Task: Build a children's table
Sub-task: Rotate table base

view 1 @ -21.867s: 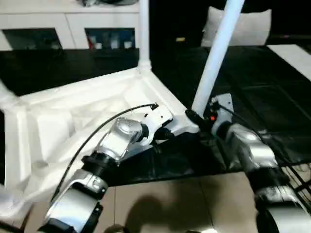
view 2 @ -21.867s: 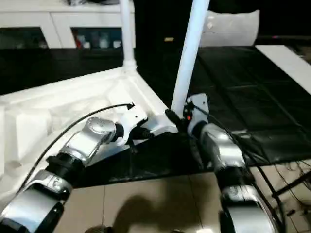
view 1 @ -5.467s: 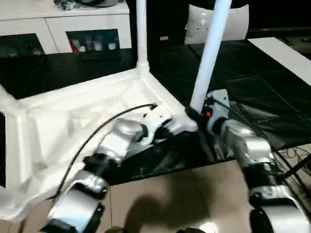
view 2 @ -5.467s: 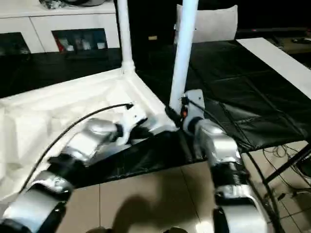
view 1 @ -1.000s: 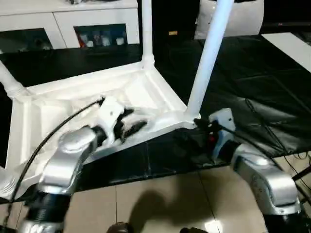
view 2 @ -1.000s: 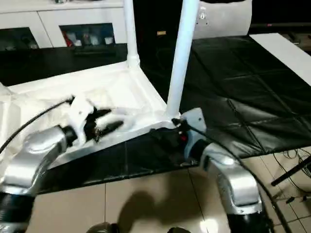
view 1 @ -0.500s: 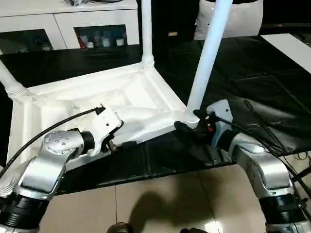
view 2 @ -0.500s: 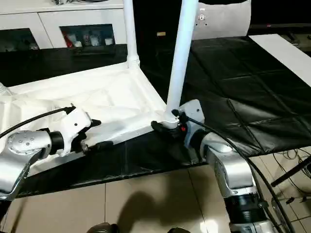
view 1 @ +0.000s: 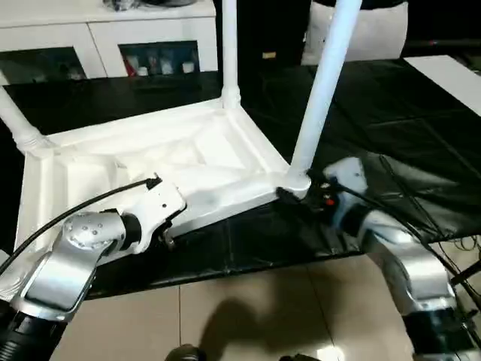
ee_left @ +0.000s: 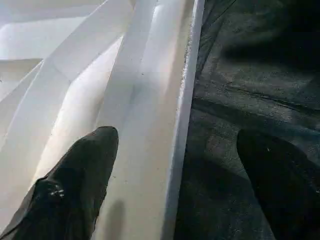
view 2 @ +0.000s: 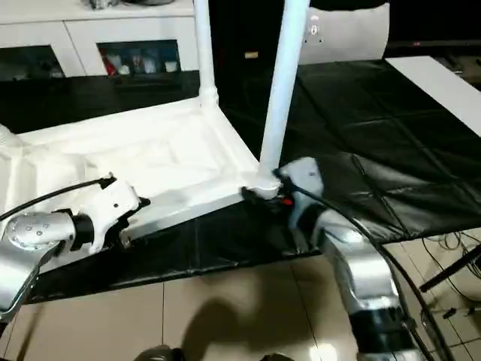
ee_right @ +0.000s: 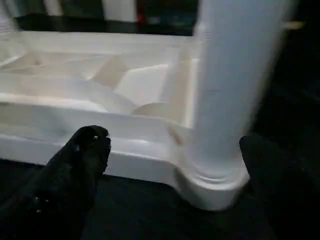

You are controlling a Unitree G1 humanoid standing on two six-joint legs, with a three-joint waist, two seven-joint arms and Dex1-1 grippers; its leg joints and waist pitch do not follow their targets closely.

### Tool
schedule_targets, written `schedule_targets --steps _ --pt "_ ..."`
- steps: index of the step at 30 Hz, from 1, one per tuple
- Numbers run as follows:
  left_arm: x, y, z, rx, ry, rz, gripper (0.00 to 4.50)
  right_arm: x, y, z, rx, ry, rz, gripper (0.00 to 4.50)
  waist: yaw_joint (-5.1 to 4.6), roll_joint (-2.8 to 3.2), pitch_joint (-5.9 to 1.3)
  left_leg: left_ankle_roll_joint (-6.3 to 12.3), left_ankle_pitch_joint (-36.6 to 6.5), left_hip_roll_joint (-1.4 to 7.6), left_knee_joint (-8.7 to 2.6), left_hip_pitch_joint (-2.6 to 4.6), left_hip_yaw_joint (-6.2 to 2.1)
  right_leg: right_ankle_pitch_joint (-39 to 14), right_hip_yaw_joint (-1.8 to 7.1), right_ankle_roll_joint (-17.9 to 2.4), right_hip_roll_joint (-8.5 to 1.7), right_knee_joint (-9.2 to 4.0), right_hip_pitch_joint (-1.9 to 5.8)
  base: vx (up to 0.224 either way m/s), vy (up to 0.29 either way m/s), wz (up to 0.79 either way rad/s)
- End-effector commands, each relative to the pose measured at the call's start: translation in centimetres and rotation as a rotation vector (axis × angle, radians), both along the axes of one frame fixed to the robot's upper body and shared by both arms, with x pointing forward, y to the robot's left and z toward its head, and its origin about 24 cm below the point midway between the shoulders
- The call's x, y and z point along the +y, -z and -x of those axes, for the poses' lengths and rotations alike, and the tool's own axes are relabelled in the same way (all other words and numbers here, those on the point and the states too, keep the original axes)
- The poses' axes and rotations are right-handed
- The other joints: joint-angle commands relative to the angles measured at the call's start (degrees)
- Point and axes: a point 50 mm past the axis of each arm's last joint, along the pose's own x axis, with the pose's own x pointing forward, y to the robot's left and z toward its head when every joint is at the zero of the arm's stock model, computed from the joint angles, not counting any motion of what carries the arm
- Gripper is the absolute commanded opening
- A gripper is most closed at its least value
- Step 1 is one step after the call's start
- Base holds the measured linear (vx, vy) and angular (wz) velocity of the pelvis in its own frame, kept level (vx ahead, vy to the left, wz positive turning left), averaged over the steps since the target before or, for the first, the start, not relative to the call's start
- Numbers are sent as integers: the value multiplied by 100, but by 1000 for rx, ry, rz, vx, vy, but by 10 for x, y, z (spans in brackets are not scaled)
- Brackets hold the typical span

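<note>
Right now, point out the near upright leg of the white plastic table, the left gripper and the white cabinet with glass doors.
near upright leg (view 1: 319, 90), left eye view, mid shaft.
left gripper (ee_left: 175, 165), left wrist view, midway between its fingertips.
white cabinet (view 1: 98, 34), left eye view, frame between its doors.

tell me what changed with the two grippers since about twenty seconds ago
The left gripper let go of the children's table and drew back along its near rim, open. The right gripper released the near leg and stands open around its base. Table and screwed-in legs stayed put.
</note>
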Motion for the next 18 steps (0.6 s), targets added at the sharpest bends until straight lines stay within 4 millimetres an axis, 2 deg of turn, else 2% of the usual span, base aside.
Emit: schedule_targets --steps 1,3,6,7,8,9,12,18 --pt "1 2 -1 -3 9 -42 422 -3 -3 1 -23 26 7 450 -21 101 -405 -163 -1913 127 -410 127 -55 -1710 213 -881 -191 -415 230 0 0 0" --pt "1 3 -1 0 10 -50 422 0 -2 0 -25 11 5 450 -54 42 -396 -153 -2065 120 -417 121 -55 -1863 208 -854 -196 -437 237 0 0 0" --pt "0 3 -2 -3 5 -45 422 3 -3 -1 -26 11 2 450 -67 60 -403 -138 -2040 124 -410 124 -59 -1859 212 -881 -202 -435 234 0 0 0" --pt "0 3 -3 -13 -6 -42 422 3 -2 -3 -24 28 11 450 -85 -31 -397 -109 -1978 129 -410 111 -46 -1812 214 -895 -195 -439 236 0 0 0" --pt "0 3 -4 -22 -17 -44 422 3 -2 -6 -23 49 20 450 -71 20 -402 -105 -1908 128 -409 114 -55 -1789 215 -920 -202 -416 235 0 0 0" --pt "0 3 -5 -33 -29 -42 422 1 -3 -12 -39 91 31 450 -92 9 -405 -119 -1866 125 -401 111 -49 -1747 214 -941 -196 -411 223 0 0 0" --pt "-1 5 -5 -27 -27 -31 422 -1 -7 -19 -59 139 26 450 -105 27 -406 -134 -1851 123 -396 112 -49 -1688 215 -964 -202 -399 232 0 0 0" --pt "-4 6 -8 -28 -32 -17 422 -2 -10 -38 -76 172 53 450 -142 41 -406 -128 -1895 106 -375 114 -42 -1676 208 -1021 -202 -402 238 0 0 0"
